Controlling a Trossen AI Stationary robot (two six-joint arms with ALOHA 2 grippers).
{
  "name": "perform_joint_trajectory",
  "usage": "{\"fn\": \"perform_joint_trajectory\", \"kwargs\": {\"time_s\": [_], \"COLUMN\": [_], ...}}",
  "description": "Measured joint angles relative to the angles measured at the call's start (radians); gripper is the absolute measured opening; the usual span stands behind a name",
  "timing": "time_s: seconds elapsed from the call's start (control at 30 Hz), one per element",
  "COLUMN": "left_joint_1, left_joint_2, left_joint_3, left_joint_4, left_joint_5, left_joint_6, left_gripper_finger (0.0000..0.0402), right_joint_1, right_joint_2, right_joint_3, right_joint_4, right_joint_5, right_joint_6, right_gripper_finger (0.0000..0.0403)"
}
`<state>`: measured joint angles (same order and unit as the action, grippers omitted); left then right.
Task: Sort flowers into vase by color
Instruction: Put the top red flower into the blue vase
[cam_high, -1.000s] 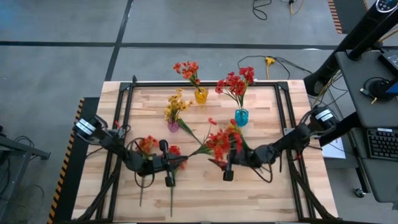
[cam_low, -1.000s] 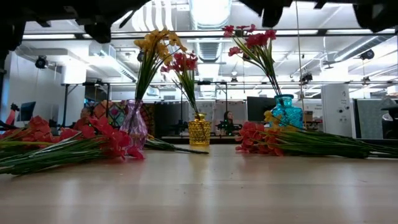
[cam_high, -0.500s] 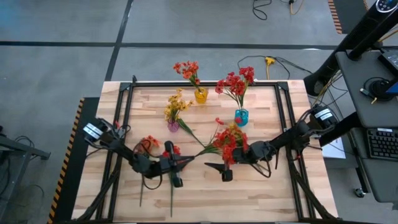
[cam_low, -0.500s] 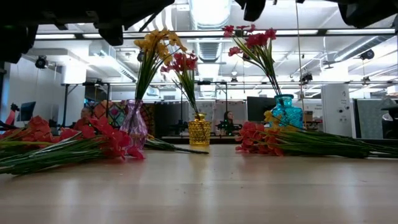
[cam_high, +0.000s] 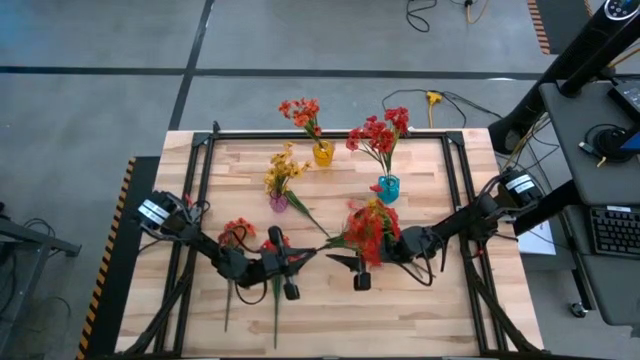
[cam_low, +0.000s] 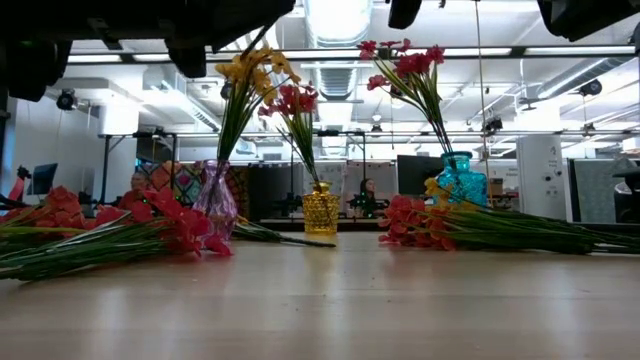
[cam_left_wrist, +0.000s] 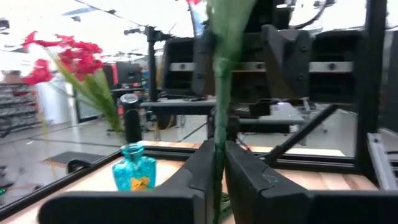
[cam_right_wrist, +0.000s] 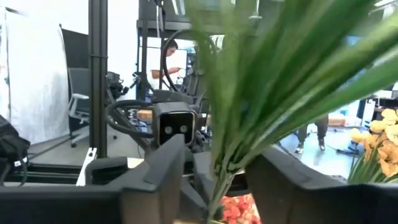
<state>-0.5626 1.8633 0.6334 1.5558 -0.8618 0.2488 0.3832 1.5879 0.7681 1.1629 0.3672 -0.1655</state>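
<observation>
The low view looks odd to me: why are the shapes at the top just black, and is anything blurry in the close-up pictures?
Low view: ceiling lights glare behind, so the arms overhead show as silhouettes. Left wrist view: the green stem pinched in the left tool is soft and smeared. Right wrist view: the leaves at the right tool are out of focus.

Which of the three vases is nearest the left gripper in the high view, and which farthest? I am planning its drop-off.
From the left gripper:
1. Purple glass vase, holding yellow flowers, nearest, just beyond it.
2. Blue glass vase, on the right-arm side.
3. Yellow glass vase, farthest, by the far edge.
</observation>
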Motion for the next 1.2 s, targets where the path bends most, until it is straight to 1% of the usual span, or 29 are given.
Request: {"fn": "perform_joint_trajectory", "kwargs": {"time_s": [0.13,0.23,0.33,0.47,0.57,0.67,0.73,1.03,1.2], "left_joint_1": [0.0,0.0,-0.001,-0.011,-0.026,-0.039,-0.044,-0.057,-0.066], "left_joint_2": [0.0,-0.002,-0.003,-0.005,-0.019,-0.049,-0.068,-0.134,-0.135], "left_joint_3": [-0.006,-0.015,-0.021,-0.027,-0.044,-0.075,-0.099,-0.198,-0.21], "left_joint_4": [0.0,0.0,0.0,0.0,-0.002,0.0,-0.001,-0.029,-0.031], "left_joint_5": [-0.012,-0.012,-0.012,-0.012,-0.012,-0.012,-0.013,-0.012,-0.011], "left_joint_6": [-0.014,-0.054,-0.072,-0.061,-0.049,-0.069,-0.084,-0.172,-0.191], "left_gripper_finger": [0.0057,0.0094,0.0137,0.0186,0.0211,0.0224,0.0226,0.0217,0.0212], "right_joint_1": [0.0,0.0,0.0,0.0,0.0,0.0,0.0,0.0,0.002], "right_joint_2": [0.0,0.0,0.0,-0.003,-0.033,-0.087,-0.136,-0.412,-0.561], "right_joint_3": [0.0,0.0,0.0,0.0,0.0,0.001,0.002,0.001,0.001], "right_joint_4": [0.0,-0.005,-0.006,-0.017,-0.084,-0.205,-0.318,-0.891,-1.12], "right_joint_5": [0.0,0.0,0.0,0.0,0.002,0.045,0.09,0.22,0.285], "right_joint_6": [0.008,0.007,0.008,0.008,0.02,0.059,0.092,0.336,0.448], "right_gripper_finger": [0.009,0.0052,0.0025,0.0019,0.0025,0.0026,0.0027,0.0028,0.0028]}}
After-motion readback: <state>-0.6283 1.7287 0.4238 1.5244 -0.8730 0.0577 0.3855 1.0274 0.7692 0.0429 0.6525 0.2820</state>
